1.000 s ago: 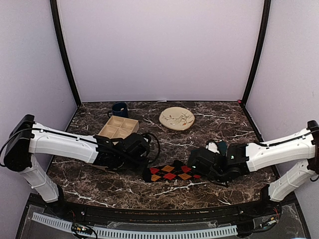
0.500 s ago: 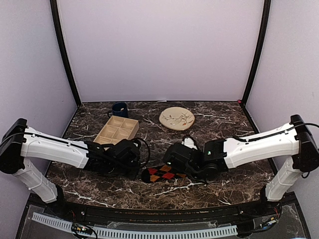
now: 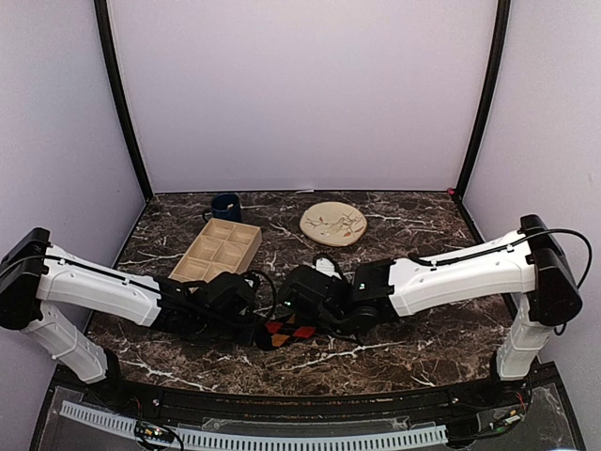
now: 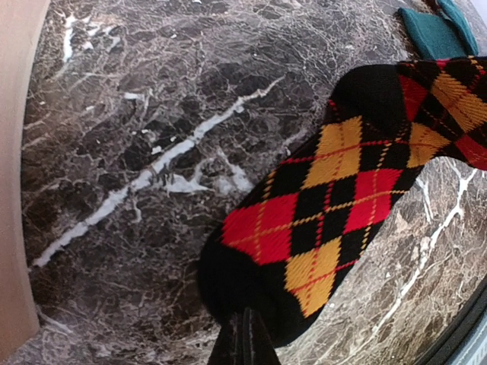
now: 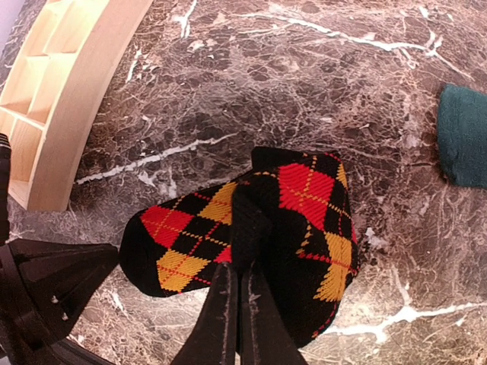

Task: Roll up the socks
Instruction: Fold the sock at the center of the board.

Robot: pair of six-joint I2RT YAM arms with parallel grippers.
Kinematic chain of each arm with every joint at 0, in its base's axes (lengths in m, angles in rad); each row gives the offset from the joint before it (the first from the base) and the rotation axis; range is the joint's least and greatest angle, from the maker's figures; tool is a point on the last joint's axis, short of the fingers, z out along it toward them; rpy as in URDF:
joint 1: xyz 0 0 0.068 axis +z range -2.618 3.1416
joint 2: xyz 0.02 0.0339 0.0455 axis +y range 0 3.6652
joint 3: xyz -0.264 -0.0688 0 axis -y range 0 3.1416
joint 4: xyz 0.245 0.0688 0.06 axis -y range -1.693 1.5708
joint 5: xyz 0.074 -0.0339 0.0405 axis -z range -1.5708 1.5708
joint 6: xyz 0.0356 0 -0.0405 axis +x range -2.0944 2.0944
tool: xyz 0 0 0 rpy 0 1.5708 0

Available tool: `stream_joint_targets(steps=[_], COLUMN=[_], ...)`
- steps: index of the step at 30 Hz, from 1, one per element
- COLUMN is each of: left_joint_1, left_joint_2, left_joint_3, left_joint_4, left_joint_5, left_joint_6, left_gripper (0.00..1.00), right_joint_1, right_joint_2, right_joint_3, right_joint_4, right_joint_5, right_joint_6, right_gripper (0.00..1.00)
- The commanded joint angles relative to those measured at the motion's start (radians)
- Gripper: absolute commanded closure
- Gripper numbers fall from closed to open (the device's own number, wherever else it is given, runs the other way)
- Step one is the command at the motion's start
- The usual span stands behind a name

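Observation:
The black argyle sock (image 3: 291,331) with red and orange diamonds lies near the front middle of the table, folded over on itself. My left gripper (image 4: 245,334) is shut on its black toe end (image 4: 236,281). My right gripper (image 5: 240,262) is shut on a black fold of the sock (image 5: 255,220), held over the sock's lower layer (image 5: 179,243). In the top view the two grippers (image 3: 255,327) (image 3: 305,318) stand close together over the sock. The teal-green sock (image 5: 464,137) (image 4: 430,30) lies flat to the right, apart from both grippers.
A wooden compartment tray (image 3: 218,249) sits just behind the left arm, with its edge (image 5: 61,99) near the sock. Behind the tray stands a dark blue mug (image 3: 225,206). A round patterned plate (image 3: 332,224) is at the back middle.
My right gripper has moved left across the table, carrying its end of the argyle sock over the rest, so the sock now looks much shorter. The left gripper shifted slightly forward and left.

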Motion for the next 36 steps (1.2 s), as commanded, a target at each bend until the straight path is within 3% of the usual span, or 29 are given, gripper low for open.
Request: stream_joint_targets(steps=[1,11,36], left_joint_1=[0.017,0.041,0.063], left_joint_2=[-0.019,-0.019,0.007], left_joint_3=[-0.046,-0.114,-0.098], left_joint_4=[0.064,0.113,0.139], left_joint_5=[0.065,0.105,0.139], left_joint_6=[-0.043,-0.095,-0.105], left_gripper=[1.00,1.00,1.00], right_joint_1=[0.015,0.021,0.059], right_joint_2=[0.024,0.049,0.167], right_joint_3=[0.030,0.042,0.161], right_joint_4=[0.033,0.068,0.108], right_joint_5=[-0.018,-0.036,-0.116], right_joint_6=[-0.024,-0.037,-0.093], right_gripper=[1.00,1.00,1.00])
